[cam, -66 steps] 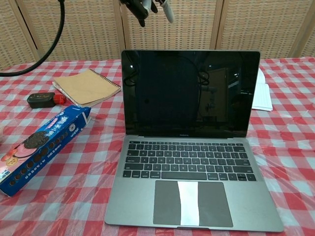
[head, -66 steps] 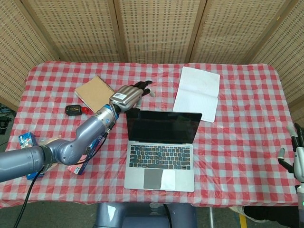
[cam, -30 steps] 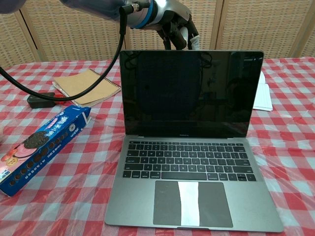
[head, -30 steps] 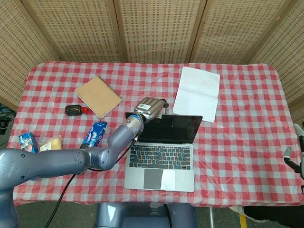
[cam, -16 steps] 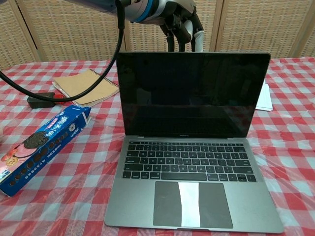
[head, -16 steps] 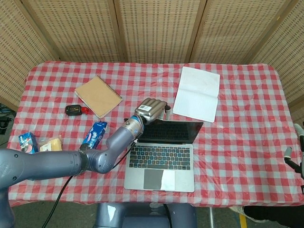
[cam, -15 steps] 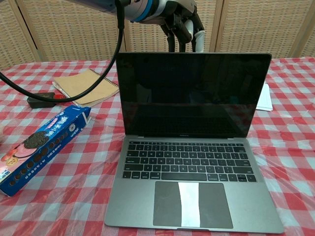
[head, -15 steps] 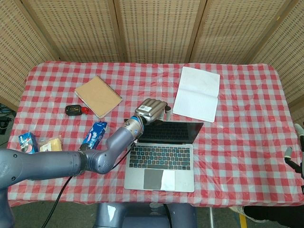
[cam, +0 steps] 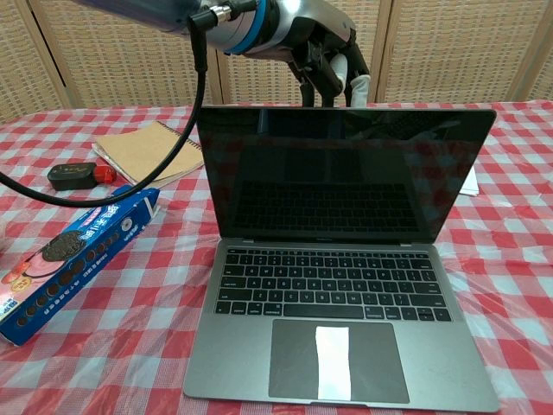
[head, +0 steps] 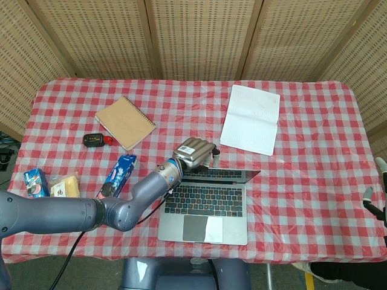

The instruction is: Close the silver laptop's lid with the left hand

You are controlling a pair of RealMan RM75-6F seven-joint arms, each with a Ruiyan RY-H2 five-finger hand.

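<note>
The silver laptop [head: 204, 212] [cam: 337, 346] sits at the table's near middle, its lid [cam: 344, 173] tilted forward over the keyboard. My left hand [head: 195, 153] [cam: 324, 59] is behind the lid's top edge, fingers curled down and pressing on its back. It holds nothing. In the head view the screen shows only as a thin dark strip. My right hand [head: 380, 196] hangs at the far right edge of the head view, off the table, fingers apart and empty.
A brown spiral notebook [head: 124, 122] [cam: 154, 152] and a black device with a red part [head: 95, 140] [cam: 78, 175] lie to the left. A blue cookie box [head: 120, 171] [cam: 73, 261] lies beside the laptop. White paper [head: 251, 118] lies behind it.
My left hand has moved from beside the notebook to the lid's top edge and pushed it forward. The lid has tipped steadily toward the keyboard.
</note>
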